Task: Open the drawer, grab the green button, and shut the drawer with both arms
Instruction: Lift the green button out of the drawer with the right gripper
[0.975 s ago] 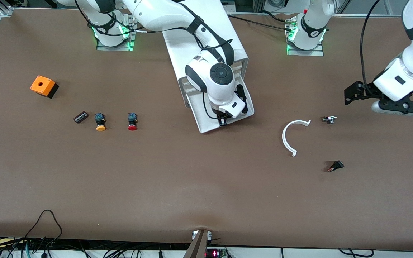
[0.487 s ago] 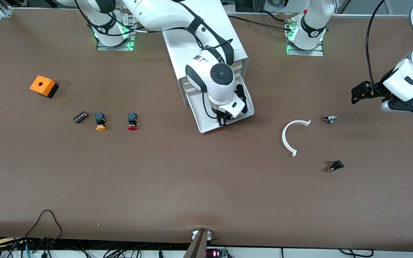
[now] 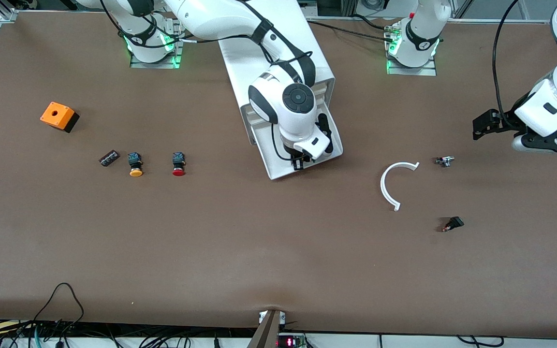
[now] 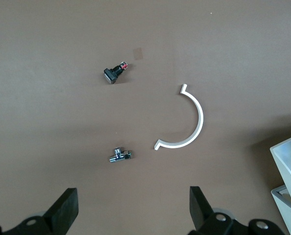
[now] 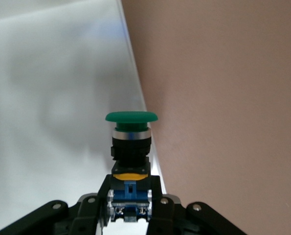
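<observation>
The white cabinet stands mid-table between the arm bases, with its bottom drawer pulled out toward the front camera. My right gripper hangs over the drawer's front end. In the right wrist view that gripper is shut on the blue-and-black body of the green-capped button, above the white drawer floor near its rim. The right hand hides the button in the front view. My left gripper hovers open and empty over the table at the left arm's end, its fingers wide apart.
An orange box, a small black piece, a yellow-capped button and a red-capped button lie toward the right arm's end. A white arc, a metal fitting and a black part lie near the left gripper.
The right gripper has closed on the green button and barely moved. The left arm has drifted toward its own end of the table, away from the white arc.
</observation>
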`<action>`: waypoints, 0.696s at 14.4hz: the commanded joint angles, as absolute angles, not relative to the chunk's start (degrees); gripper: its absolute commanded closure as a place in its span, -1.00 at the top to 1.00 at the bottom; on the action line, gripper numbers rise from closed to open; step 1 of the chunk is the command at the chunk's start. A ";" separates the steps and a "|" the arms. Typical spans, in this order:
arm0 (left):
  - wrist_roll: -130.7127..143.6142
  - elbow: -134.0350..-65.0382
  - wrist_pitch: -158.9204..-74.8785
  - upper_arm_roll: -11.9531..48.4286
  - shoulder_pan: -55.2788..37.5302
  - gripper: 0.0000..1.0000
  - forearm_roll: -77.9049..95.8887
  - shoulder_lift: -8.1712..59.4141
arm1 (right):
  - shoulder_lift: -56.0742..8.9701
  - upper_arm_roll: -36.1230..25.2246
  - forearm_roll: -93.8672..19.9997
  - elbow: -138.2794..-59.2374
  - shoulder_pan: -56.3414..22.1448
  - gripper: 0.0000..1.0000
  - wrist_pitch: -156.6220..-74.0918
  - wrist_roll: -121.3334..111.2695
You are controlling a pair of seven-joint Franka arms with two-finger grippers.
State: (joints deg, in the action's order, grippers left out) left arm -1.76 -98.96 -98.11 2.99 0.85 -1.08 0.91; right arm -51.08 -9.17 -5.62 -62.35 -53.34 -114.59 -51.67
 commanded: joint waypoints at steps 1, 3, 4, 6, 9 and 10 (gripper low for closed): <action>-1.85 -100.02 -98.17 2.72 0.70 1.00 -0.88 -0.44 | -48.61 -12.47 -5.27 -60.65 -53.26 -0.44 -109.78 -50.89; -1.85 -100.02 -98.09 2.72 0.70 1.00 -0.88 -0.44 | -47.12 -14.84 -5.71 -60.64 -52.65 -0.44 -109.34 -50.80; -1.85 -100.02 -97.91 2.72 0.70 1.00 -0.88 -0.44 | -46.41 -15.20 -5.80 -60.56 -52.21 -0.44 -109.34 -50.71; -1.67 -99.93 -95.98 2.81 0.62 1.00 -0.88 -0.44 | -45.18 -16.34 -5.71 -60.56 -51.25 -0.44 -109.60 -48.10; -1.67 -98.89 -93.70 2.90 0.09 1.00 -0.44 1.13 | -43.51 -16.52 -5.54 -60.82 -48.70 -0.44 -110.21 -44.13; -1.67 -97.75 -90.21 2.90 -0.52 1.00 -0.35 2.45 | -43.24 -16.61 -5.36 -60.99 -47.73 -0.44 -109.95 -43.16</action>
State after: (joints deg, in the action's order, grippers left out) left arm -1.63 -98.96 -94.04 3.09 0.59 -1.07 1.10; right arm -44.42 -16.78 -5.65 -60.59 -49.29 -110.50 -45.74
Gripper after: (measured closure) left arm 0.000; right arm 0.665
